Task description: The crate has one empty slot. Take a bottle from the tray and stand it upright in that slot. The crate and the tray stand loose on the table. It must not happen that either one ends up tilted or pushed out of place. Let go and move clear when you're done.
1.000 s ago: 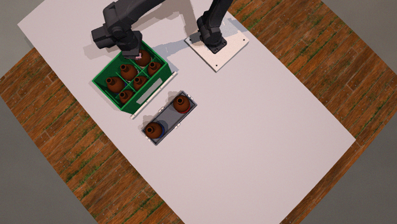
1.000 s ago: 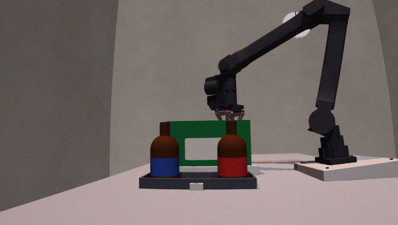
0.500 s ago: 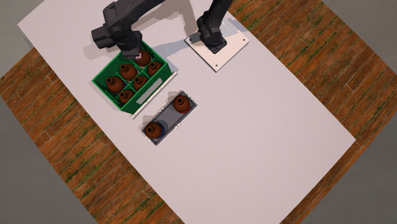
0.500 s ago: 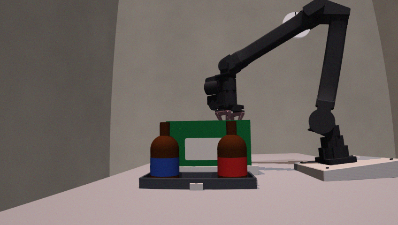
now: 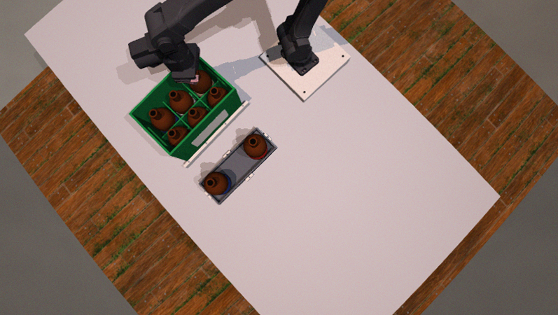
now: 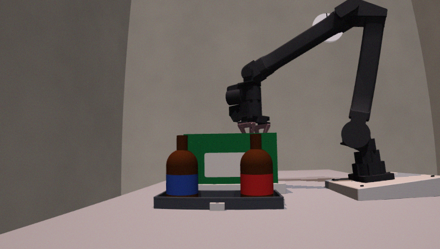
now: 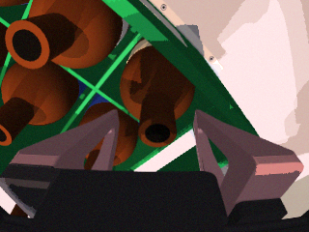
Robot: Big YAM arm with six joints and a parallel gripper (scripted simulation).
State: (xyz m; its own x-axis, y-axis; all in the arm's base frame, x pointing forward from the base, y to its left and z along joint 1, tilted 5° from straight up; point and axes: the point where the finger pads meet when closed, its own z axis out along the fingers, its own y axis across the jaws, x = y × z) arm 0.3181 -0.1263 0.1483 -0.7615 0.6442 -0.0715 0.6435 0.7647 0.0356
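Note:
The green crate (image 5: pixel 235 103) (image 6: pixel 228 142) has a bottle in each of its six slots. A brown bottle (image 5: pixel 202 83) (image 7: pixel 159 79) stands in the corner slot nearest the arm. My gripper (image 5: pixel 194 79) (image 6: pixel 253 130) (image 7: pixel 155 116) points down over that slot. It is open, with one finger on each side of that bottle's neck and a gap on both sides. The dark grey tray (image 5: pixel 239 166) (image 6: pixel 185 203) holds an upright red-labelled bottle (image 5: pixel 255 145) (image 6: pixel 256 184) at one end and an upright blue-labelled bottle (image 5: pixel 216 183) (image 6: pixel 182 184) at the other. The corner bottle's base is hidden.
A white strip (image 5: pixel 216 133) (image 6: pixel 280 188) runs along the crate's long side, between crate and tray. The arm's white base plate (image 5: pixel 318 82) (image 6: pixel 401 191) is to the right of the crate. Other bottle necks stand close beside the fingers in the wrist view.

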